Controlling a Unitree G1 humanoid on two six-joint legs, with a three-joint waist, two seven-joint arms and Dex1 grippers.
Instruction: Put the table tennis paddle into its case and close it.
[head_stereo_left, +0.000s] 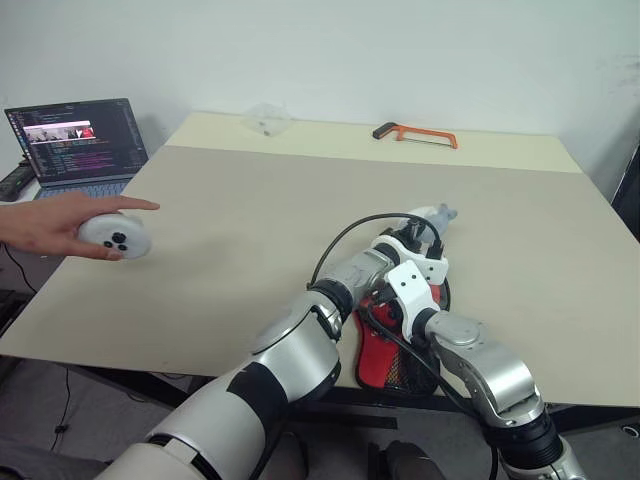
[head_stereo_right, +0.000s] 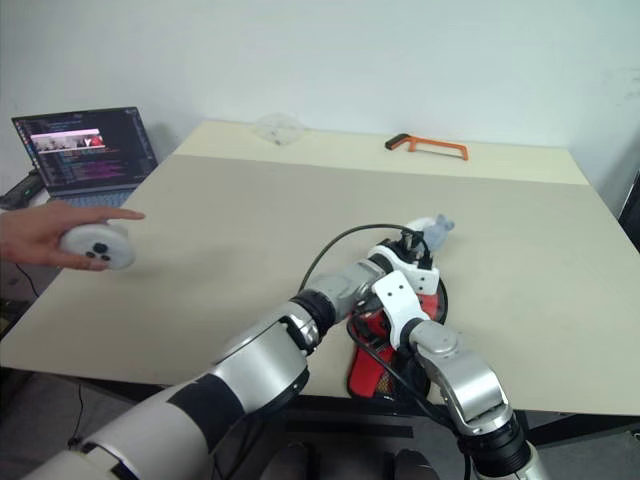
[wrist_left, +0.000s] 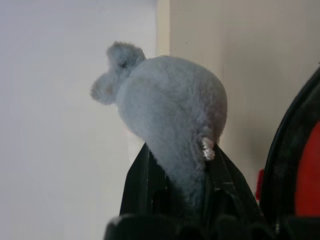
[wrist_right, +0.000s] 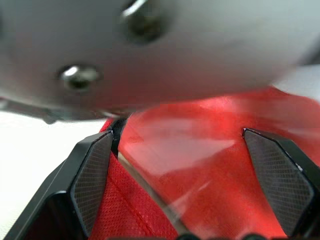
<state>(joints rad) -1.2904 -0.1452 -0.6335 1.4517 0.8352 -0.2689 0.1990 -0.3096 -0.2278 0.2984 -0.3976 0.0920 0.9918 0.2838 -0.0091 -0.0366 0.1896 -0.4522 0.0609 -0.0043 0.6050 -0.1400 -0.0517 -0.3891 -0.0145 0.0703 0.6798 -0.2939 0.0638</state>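
Red case (head_stereo_left: 385, 355) at the near bench (head_stereo_left: 250, 230) edge, largely hidden beneath both arms; paddle cannot be made out. Left end effector (wrist_left: 177, 172) pinches the grey plush toy (wrist_left: 167, 110) between its fingers, the toy's lower end concealed. Right end effector (wrist_right: 180, 185) stands wide open over red fabric, partly blocked by grey metal. A person's hand (head_stereo_left: 50, 225) holds a white controller (head_stereo_left: 115, 237) at the far left.

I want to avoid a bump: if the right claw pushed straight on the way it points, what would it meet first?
Probably the red case, lying directly between the right claw's wide-open fingers. The left arm's grey housing looms just above that line; depth is unclear.
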